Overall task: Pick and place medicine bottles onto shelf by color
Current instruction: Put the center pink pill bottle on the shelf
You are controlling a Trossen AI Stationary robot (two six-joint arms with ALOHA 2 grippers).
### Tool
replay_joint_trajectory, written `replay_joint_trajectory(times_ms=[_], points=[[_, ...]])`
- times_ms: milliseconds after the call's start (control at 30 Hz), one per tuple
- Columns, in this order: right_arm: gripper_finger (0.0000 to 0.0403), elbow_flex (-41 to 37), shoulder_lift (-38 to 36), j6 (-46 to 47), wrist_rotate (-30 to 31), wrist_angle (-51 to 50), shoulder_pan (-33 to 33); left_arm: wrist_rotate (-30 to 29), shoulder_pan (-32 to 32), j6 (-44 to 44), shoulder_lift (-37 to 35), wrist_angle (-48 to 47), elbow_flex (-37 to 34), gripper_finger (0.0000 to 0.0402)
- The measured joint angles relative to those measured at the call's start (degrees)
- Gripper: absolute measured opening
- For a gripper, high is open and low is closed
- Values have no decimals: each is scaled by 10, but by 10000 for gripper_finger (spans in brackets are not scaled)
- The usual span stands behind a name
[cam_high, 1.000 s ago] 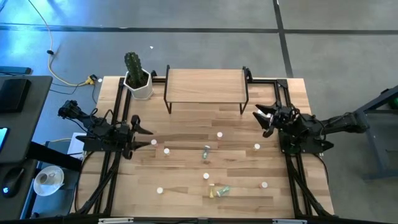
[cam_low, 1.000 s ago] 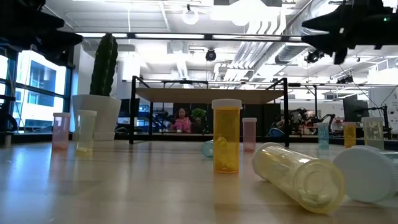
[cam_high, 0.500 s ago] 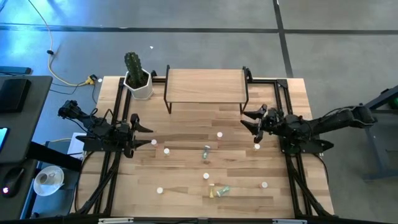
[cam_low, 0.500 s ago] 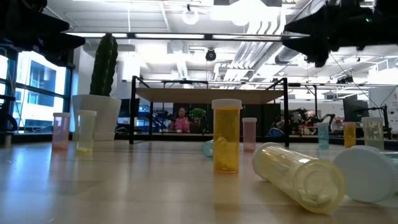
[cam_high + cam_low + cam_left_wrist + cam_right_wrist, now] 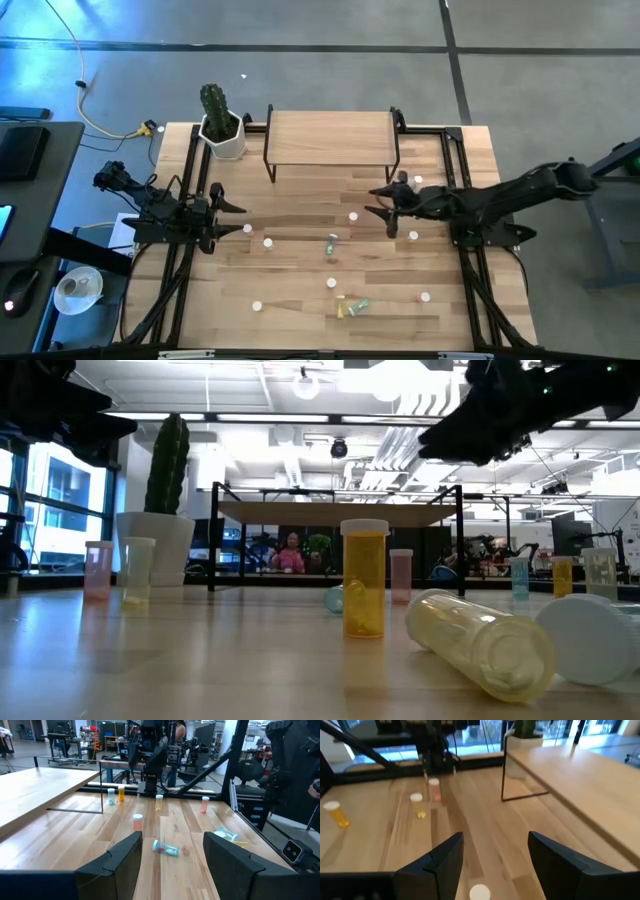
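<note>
Right hand point(image 5: 383, 208) reaches out over mid-bench with fingers spread and empty, poised above a white-capped bottle point(image 5: 353, 216) just beside it, likely the next pick; left hand point(image 5: 222, 202) waits open at the bench's left edge; medicine bottles point(image 5: 332, 240) lie scattered, shelf point(image 5: 330, 137) bare.

In the right wrist view, a white-capped bottle point(image 5: 480, 892) is cut off by the picture's edge.

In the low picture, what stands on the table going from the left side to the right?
Pink bottle → pale yellow bottle → cactus pot → upright orange bottle → small pink bottle → tipped-over yellow bottle → blue bottle → small orange bottle.
</note>
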Motion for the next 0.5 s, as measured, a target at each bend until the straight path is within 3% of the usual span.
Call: replay_joint_trajectory(times_ms=[500], points=[[213,3,167,35,0,75,0,0,0,0,0,0,0,200]])
